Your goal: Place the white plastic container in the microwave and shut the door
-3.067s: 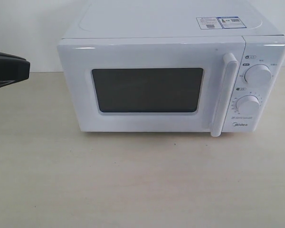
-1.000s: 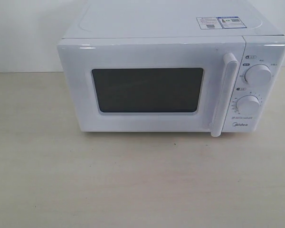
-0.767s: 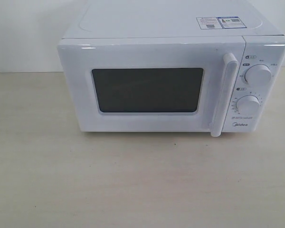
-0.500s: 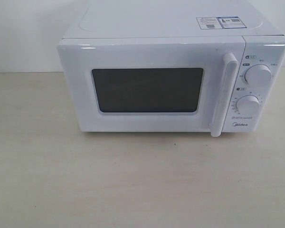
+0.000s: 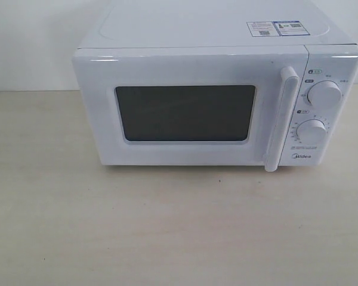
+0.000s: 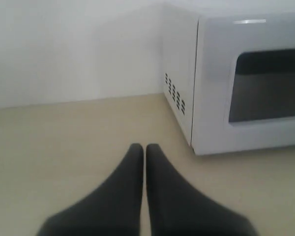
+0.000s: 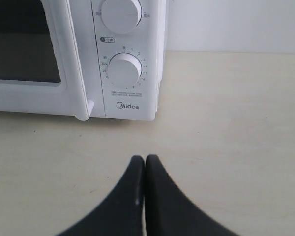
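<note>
— While it hangs over the worktop (image 6: 64, 137), what does the left pincer (image 6: 144, 147) hold?
— Nothing. It is clenched, off the vented side wall (image 6: 179, 64) of the microwave (image 5: 209, 30).
— And the right pincer (image 7: 145, 158)?
— Clenched too, and empty, in front of the microwave's lower dial (image 7: 124, 70).
— The door (image 5: 185, 68)?
— Flush against the microwave's front, its bar handle (image 5: 281, 119) beside the dial panel (image 5: 334, 65). The dark window (image 5: 185, 113) hides the inside.

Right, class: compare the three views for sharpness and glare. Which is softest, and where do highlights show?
Exterior view: sharp, evenly lit, glare streaks along the top front edge of the large white Midea microwave. Left wrist view: softest, everything blurred, the black left gripper too. Right wrist view: white dial markings readable, black right gripper slightly soft.
</note>
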You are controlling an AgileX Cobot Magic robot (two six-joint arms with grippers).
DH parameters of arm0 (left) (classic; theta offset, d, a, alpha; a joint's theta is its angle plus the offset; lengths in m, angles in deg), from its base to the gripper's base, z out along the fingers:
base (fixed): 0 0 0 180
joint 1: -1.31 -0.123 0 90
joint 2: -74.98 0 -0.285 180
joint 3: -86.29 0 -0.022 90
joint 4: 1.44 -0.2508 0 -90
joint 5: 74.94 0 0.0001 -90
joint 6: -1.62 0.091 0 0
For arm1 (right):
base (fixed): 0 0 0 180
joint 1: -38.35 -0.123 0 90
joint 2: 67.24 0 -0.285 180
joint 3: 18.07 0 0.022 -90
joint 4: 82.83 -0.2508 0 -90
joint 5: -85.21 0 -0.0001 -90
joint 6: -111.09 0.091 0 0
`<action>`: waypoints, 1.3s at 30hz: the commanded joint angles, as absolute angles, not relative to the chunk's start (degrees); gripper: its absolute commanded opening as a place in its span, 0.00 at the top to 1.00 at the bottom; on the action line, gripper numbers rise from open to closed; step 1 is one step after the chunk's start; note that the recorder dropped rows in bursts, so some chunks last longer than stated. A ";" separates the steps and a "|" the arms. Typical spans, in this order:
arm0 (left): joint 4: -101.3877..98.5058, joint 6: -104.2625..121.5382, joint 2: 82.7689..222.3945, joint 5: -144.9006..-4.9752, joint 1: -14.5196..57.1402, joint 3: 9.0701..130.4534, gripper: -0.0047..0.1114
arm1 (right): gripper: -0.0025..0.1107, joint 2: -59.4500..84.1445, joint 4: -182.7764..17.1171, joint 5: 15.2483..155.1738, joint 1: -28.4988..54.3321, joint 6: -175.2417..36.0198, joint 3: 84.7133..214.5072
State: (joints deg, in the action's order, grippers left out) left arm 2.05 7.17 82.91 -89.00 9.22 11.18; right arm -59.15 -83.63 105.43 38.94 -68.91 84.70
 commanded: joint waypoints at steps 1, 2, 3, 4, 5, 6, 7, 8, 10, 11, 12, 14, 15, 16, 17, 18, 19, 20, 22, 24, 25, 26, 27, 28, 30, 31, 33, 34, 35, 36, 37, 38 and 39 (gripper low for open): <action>1.70 6.30 82.77 -87.12 8.96 9.07 0.92 | 0.98 -59.45 -83.73 105.24 39.25 -69.25 84.71; 1.70 6.30 82.77 -87.12 8.96 9.07 0.92 | 0.98 -59.45 -83.73 105.24 39.25 -69.25 84.71; 1.70 6.30 82.77 -86.98 8.96 9.07 0.92 | 0.98 -59.45 -83.73 105.24 39.25 -69.25 84.71; 1.80 6.30 82.77 -86.97 8.96 9.07 0.92 | 0.98 -59.45 -83.73 105.24 39.25 -69.25 84.71; 2.43 6.20 82.77 -86.97 8.96 9.07 0.92 | 0.98 -59.45 -83.73 105.24 39.25 -69.25 84.71; 2.68 5.48 82.77 -87.27 8.96 9.07 0.92 | 0.98 -59.45 -83.73 105.14 39.25 -69.26 84.71; 2.68 4.53 82.77 -87.77 8.96 9.07 0.92 | 0.98 -59.45 -83.82 104.65 39.25 -69.26 84.71; 2.68 3.40 82.77 -88.56 8.96 9.07 0.92 | 0.98 -59.45 -83.82 104.02 39.25 -68.91 84.71; 2.68 1.62 82.77 -90.40 8.96 9.07 0.92 | 0.98 -59.45 -83.82 103.50 39.25 -68.91 84.71; 2.68 1.05 82.77 -91.64 8.96 9.07 0.92 | 0.98 -59.45 -83.82 103.50 39.25 -68.91 84.71; 2.56 1.05 82.77 -92.15 8.96 9.07 0.92 | 0.98 -59.45 -84.20 103.67 39.25 -68.91 84.71; 2.44 1.96 82.77 -92.15 8.07 9.07 0.92 | 0.98 -59.45 -84.80 103.67 39.25 -68.91 84.71; 2.19 2.69 82.77 -92.15 7.50 9.07 0.92 | 0.98 -59.45 -84.80 103.67 39.25 -68.91 84.71; 2.03 2.85 82.77 -92.15 7.17 9.07 0.92 | 0.98 -59.45 -84.80 103.67 39.25 -68.91 84.71; 1.71 2.94 82.77 -92.15 6.68 9.07 0.92 | 0.98 -59.45 -84.80 103.67 39.25 -68.91 84.71; 1.70 2.94 82.77 -92.15 6.29 9.07 0.92 | 0.98 -59.45 -84.80 103.67 39.25 -68.91 84.71; 1.70 2.94 82.77 -92.15 5.98 9.07 0.92 | 0.98 -59.45 -84.80 103.67 39.25 -68.91 84.71; 1.70 2.94 82.77 -92.15 5.67 9.07 0.92 | 0.98 -59.45 -84.80 103.67 39.25 -68.91 84.71; 1.55 2.94 82.77 -92.15 5.28 9.07 0.92 | 0.98 -59.45 -84.80 103.67 39.25 -68.91 84.71; 1.55 2.94 82.77 -92.15 5.28 9.07 0.92 | 0.98 -59.45 -84.80 103.67 39.25 -68.91 84.71; 1.55 2.94 82.77 -92.15 5.28 9.07 0.92 | 0.98 -59.45 -84.80 103.67 39.25 -68.91 84.71; 1.55 2.94 82.77 -92.15 5.14 9.07 0.92 | 0.98 -59.45 -84.80 103.67 39.25 -68.91 84.71; 1.55 2.81 82.77 -92.15 4.90 9.07 0.92 | 0.98 -59.45 -84.80 103.67 39.25 -68.91 84.71; 1.70 2.43 82.77 -92.15 4.68 9.07 0.92 | 0.98 -59.45 -84.80 103.67 39.25 -68.91 84.71; 2.41 2.12 82.77 -92.15 4.71 9.07 0.92 | 0.98 -59.45 -84.80 103.67 39.25 -68.91 84.71; 2.42 2.29 82.77 -92.15 4.71 9.07 0.92 | 0.98 -59.45 -84.80 103.67 39.25 -68.91 84.71; 2.42 2.48 82.77 -92.15 4.71 9.07 0.92 | 0.98 -59.45 -84.80 103.67 39.25 -68.91 84.71; 2.42 2.46 82.77 -92.15 4.71 9.07 0.92 | 0.98 -59.45 -84.80 103.67 39.25 -68.91 84.71; 2.42 2.46 82.77 -92.15 4.71 9.07 0.92 | 0.98 -59.45 -84.80 103.67 39.25 -68.91 84.71; 2.42 2.46 82.77 -92.15 4.71 9.07 0.92 | 0.98 -59.45 -84.80 103.67 39.25 -68.91 84.71; 2.42 2.46 82.77 -92.15 4.71 9.07 0.92 | 0.98 -59.45 -84.80 103.67 39.25 -68.91 84.71; 2.42 2.46 82.77 -92.15 4.71 9.07 0.92 | 0.98 -59.45 -84.80 103.67 39.25 -68.91 84.71; 2.42 2.46 82.77 -92.15 4.71 9.07 0.92 | 0.98 -59.45 -84.80 103.67 39.25 -68.91 84.71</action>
State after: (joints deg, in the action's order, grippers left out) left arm 1.68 2.67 82.91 -92.06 4.79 9.30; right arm -59.15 -84.68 104.23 38.94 -68.91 84.70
